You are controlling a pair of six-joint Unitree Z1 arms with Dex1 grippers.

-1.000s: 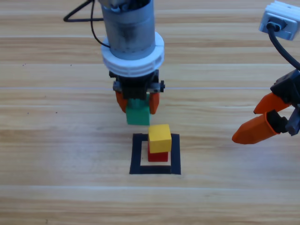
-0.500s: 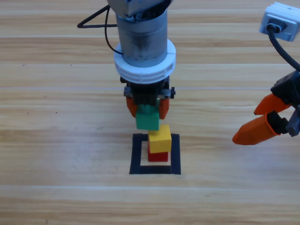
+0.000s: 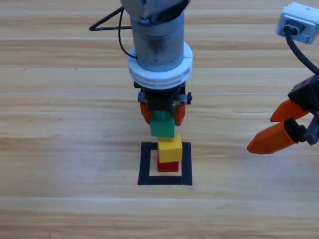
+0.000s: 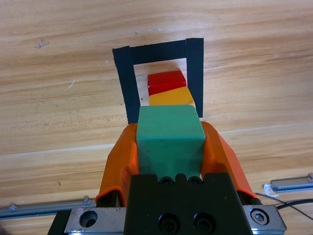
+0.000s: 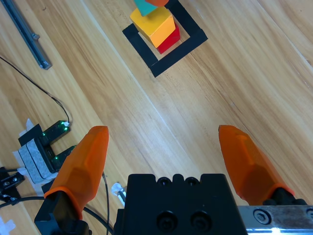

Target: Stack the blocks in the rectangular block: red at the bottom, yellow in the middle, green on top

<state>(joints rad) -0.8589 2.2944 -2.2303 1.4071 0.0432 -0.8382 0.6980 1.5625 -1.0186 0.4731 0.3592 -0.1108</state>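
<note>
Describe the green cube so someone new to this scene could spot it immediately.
Find the black tape square on the wooden table; a yellow cube sits on a red cube inside it. Just above them, the left end effector holds the green cube, the only cube off the table.

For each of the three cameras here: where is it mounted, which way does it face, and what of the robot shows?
High view: fixed above the table, looking down on the left gripper holding the green cube above the yellow cube; the right gripper waits at the right edge.
Left wrist view: on the left arm, looking along its jaws past the green cube to the black tape square.
Right wrist view: on the right arm, looking over its open jaws toward the stack.
Shared: all three show the red cube.
</note>
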